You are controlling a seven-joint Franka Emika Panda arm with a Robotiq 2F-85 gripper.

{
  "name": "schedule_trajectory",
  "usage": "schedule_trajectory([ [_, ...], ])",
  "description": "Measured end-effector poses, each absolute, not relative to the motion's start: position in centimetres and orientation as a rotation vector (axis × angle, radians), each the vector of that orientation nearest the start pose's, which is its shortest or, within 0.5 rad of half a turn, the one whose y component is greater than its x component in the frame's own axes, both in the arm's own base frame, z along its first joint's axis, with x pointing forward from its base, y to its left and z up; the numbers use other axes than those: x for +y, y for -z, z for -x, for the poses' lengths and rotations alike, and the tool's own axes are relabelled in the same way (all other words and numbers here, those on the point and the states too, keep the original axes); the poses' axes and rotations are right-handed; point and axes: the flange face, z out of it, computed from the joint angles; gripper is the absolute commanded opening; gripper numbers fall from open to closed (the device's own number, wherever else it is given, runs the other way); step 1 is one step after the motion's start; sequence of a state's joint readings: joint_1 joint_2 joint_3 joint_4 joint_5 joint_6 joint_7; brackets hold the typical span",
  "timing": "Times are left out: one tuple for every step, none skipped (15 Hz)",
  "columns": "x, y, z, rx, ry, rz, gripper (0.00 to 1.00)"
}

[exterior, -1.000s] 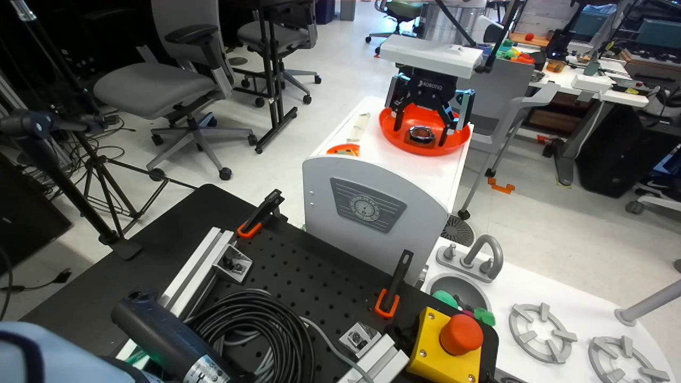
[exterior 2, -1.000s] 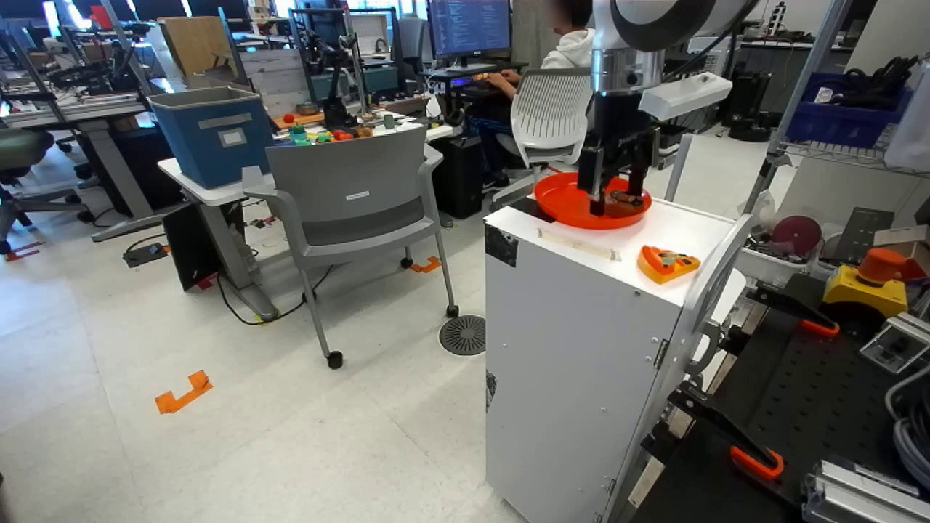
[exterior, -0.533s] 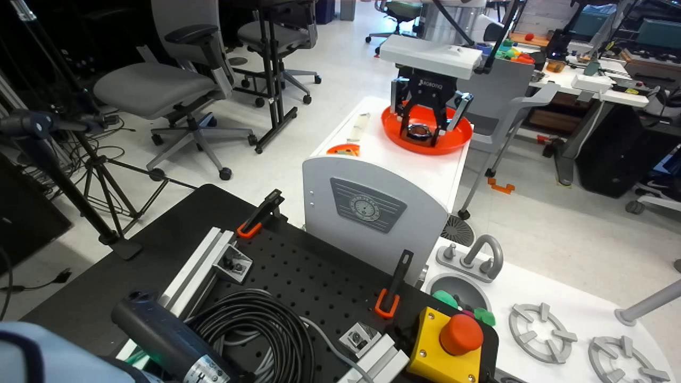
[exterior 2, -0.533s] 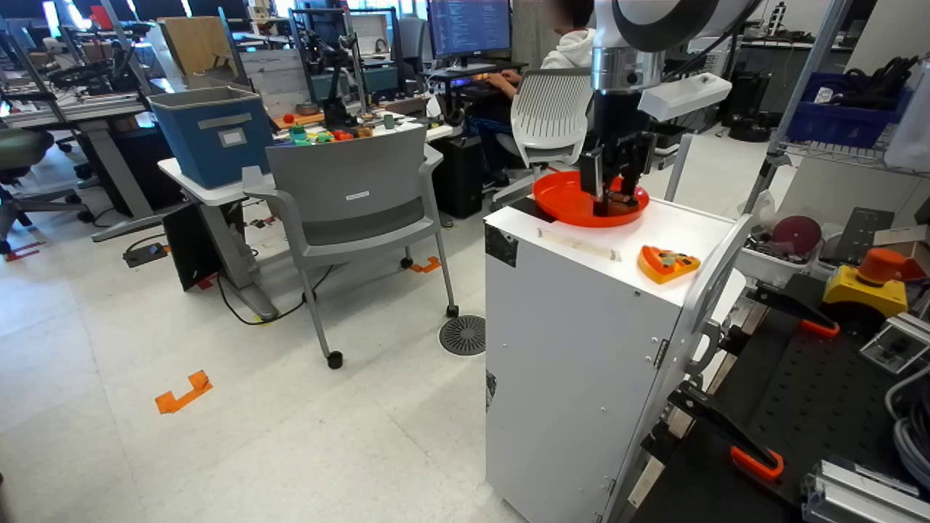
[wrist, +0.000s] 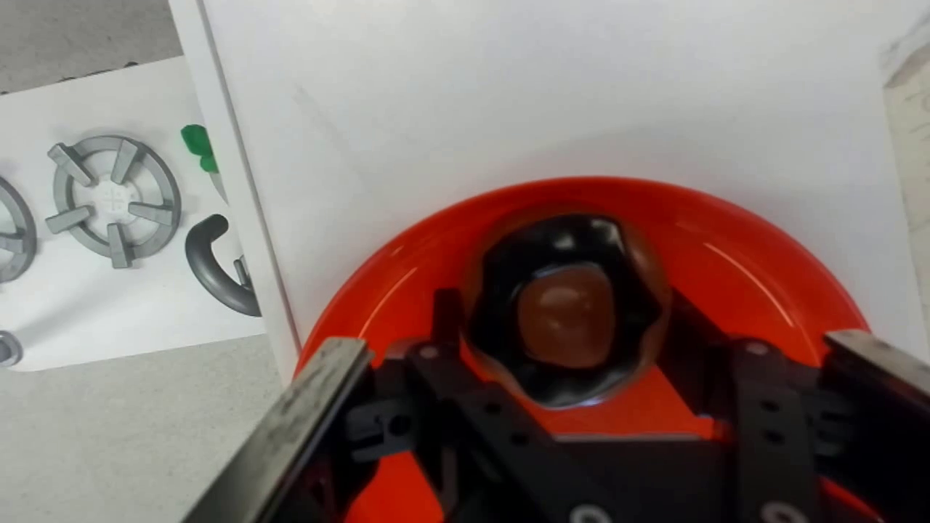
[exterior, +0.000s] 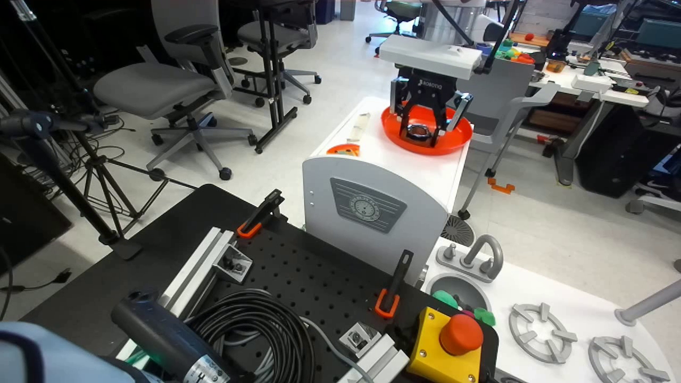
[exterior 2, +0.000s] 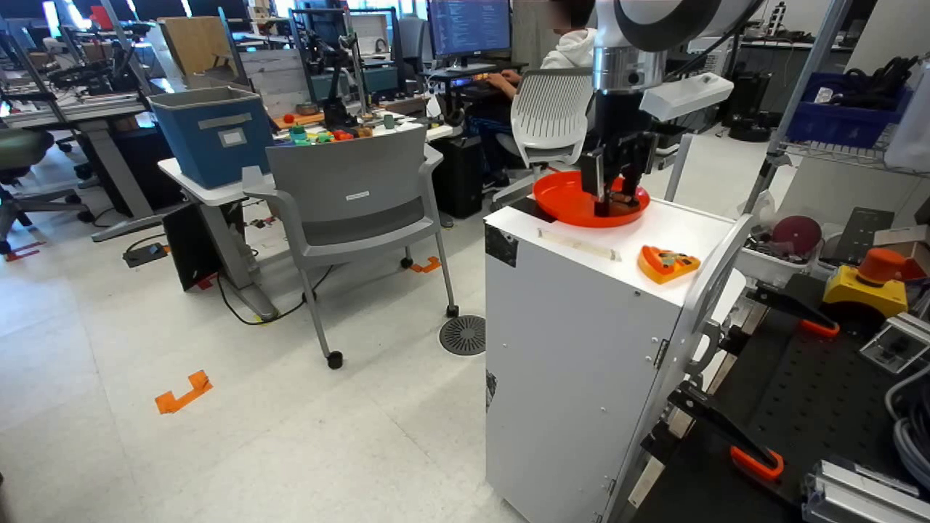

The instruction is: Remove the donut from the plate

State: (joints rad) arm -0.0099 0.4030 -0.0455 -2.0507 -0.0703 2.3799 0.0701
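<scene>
The claw (wrist: 567,328) stands partly spread, its fingers clasping opposite sides of the donut (wrist: 567,312). Wavy-edged, glossy black icing rings the donut's shiny brown middle, and brown shows around the outside too. The donut is within the orange plate (wrist: 745,265), near the rim. In both exterior views, the plate rests on a white box (exterior 2: 574,349), an orange wedge (exterior 2: 667,264) nearby.

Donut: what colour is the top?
Brown donut with a glossy black ring of icing; shows best in the wrist view.
</scene>
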Motion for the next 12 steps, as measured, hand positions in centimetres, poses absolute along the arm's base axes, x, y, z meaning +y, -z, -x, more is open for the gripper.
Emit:
schedule_trajectory([
  [-3.3, -23.5, -58.6, 0.112, -0.116, 3.203, 0.4],
  [-3.3, -23.5, -58.6, 0.112, -0.113, 3.203, 0.4],
  [-3.3, -23.7, -58.6, 0.114, -0.108, 3.203, 0.4],
  [-3.3, -23.9, -58.5, 0.116, -0.098, 3.202, 0.4],
  [-3.2, -24.1, -58.3, 0.127, -0.086, 3.202, 0.4],
  [-3.2, -24.5, -58.1, 0.139, -0.079, 3.202, 0.4],
  [-3.1, -24.9, -57.8, 0.151, -0.071, 3.203, 0.4],
  [-3.0, -25.3, -57.5, 0.165, -0.065, 3.206, 0.4],
  [-2.8, -25.8, -57.2, 0.179, -0.056, 3.21, 0.4],
  [-2.6, -26.2, -56.9, 0.196, -0.049, 3.213, 0.4],
  [-2.4, -26.6, -56.6, 0.216, -0.041, 3.213, 0.4],
  [-2.2, -27.1, -56.4, 0.235, -0.033, 3.212, 0.4],
])
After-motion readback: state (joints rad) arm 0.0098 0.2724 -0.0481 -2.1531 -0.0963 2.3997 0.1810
